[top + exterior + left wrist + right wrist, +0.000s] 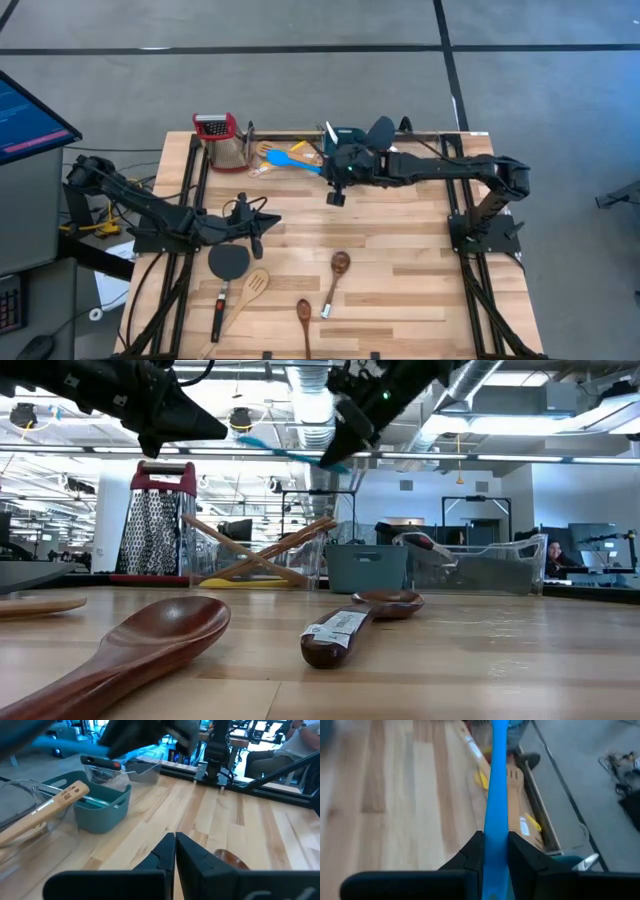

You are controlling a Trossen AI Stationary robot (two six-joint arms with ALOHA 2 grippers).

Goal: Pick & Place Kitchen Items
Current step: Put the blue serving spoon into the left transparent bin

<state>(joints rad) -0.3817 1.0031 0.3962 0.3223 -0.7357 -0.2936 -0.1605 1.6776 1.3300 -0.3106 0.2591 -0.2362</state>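
Blue spoon (293, 160) is up in the air, pinched by its handle in the right jaws (337, 186) over the back of the worktop (400, 240), bowl end over the clear bin (270, 150). Left jaws (262, 222) are closed on nothing, hovering just past the black spatula (227, 268). Brown spoons (336, 275) lie up front.

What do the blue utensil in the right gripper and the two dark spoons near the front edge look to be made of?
The blue spoon clamped in the right gripper looks like plastic or silicone: uniform saturated colour, no grain. The two dark-brown spoons look like varnished wood: reddish tone with soft highlights on the bowls. The left gripper waits shut over the table.
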